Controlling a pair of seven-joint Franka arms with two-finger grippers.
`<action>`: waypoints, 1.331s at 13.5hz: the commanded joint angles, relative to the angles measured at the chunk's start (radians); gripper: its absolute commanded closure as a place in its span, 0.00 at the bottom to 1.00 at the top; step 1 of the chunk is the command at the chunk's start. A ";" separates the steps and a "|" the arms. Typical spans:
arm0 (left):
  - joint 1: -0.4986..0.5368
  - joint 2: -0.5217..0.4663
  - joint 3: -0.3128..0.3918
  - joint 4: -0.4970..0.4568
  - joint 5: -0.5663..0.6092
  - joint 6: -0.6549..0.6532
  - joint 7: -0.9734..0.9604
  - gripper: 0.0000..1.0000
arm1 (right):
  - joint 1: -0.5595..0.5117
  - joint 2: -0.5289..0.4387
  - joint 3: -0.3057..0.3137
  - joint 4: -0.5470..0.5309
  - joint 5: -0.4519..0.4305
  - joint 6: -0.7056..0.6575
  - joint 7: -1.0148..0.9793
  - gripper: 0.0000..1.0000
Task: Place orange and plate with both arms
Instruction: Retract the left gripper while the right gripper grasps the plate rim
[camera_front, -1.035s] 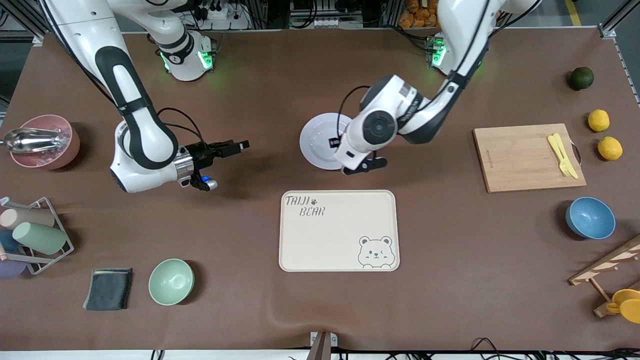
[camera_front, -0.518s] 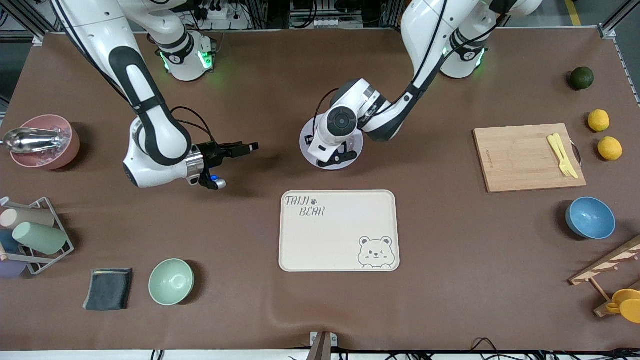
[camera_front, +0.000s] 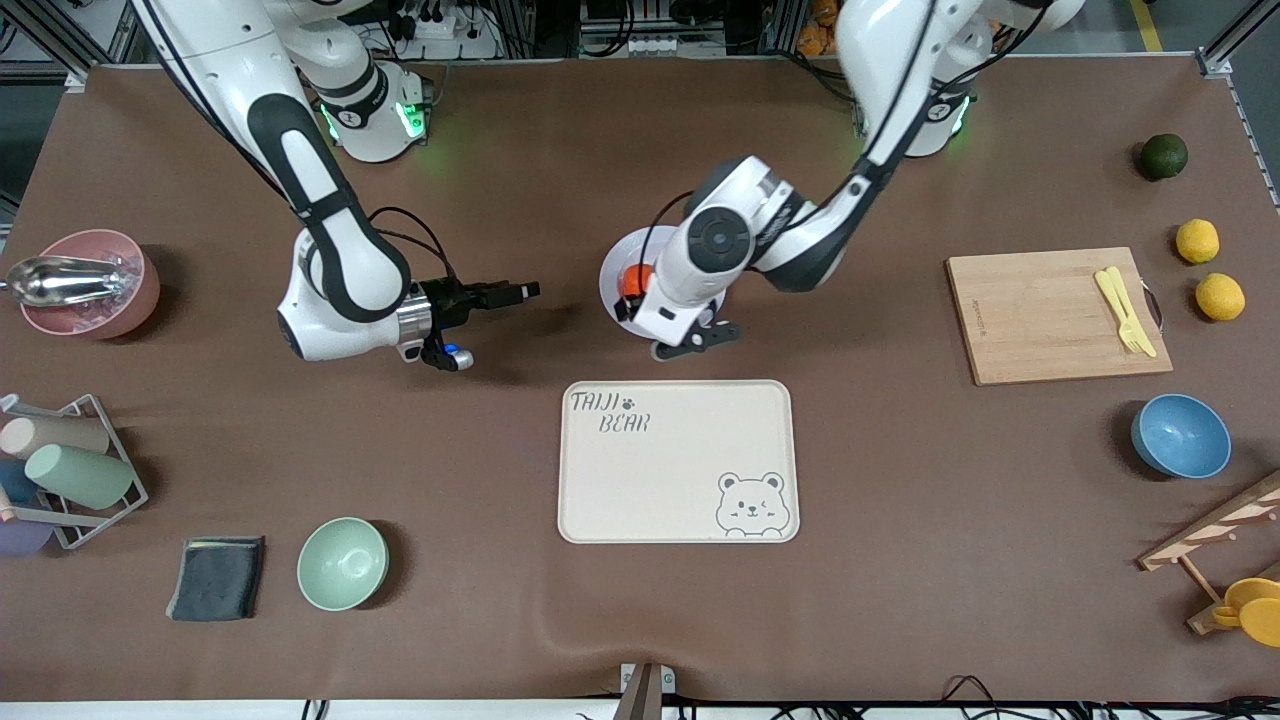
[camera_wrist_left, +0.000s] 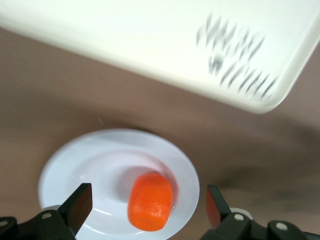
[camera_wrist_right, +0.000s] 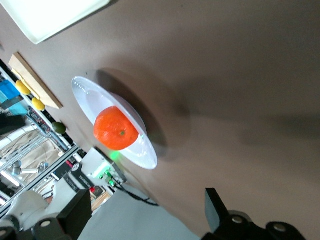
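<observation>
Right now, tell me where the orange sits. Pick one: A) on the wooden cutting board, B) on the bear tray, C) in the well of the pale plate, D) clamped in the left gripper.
C: the orange lies in the well of the plate, and the left gripper is open above it, its fingers clear of the fruit on either side.

Brown mat-covered counter (camera_front: 900, 600) fills the view; aluminium framing (camera_front: 1225, 45) at 2 o'clock, cables and a power strip (camera_front: 440, 25) at 11 o'clock.
</observation>
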 joint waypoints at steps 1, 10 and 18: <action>0.119 -0.157 -0.003 -0.030 0.022 -0.110 0.043 0.00 | 0.054 0.007 -0.006 -0.016 0.055 0.050 -0.019 0.00; 0.397 -0.392 -0.012 0.014 0.270 -0.293 0.217 0.00 | 0.199 0.104 -0.006 -0.016 0.344 0.163 -0.173 0.00; 0.435 -0.432 0.061 0.163 0.250 -0.499 0.500 0.00 | 0.257 0.131 -0.006 -0.016 0.457 0.170 -0.228 0.00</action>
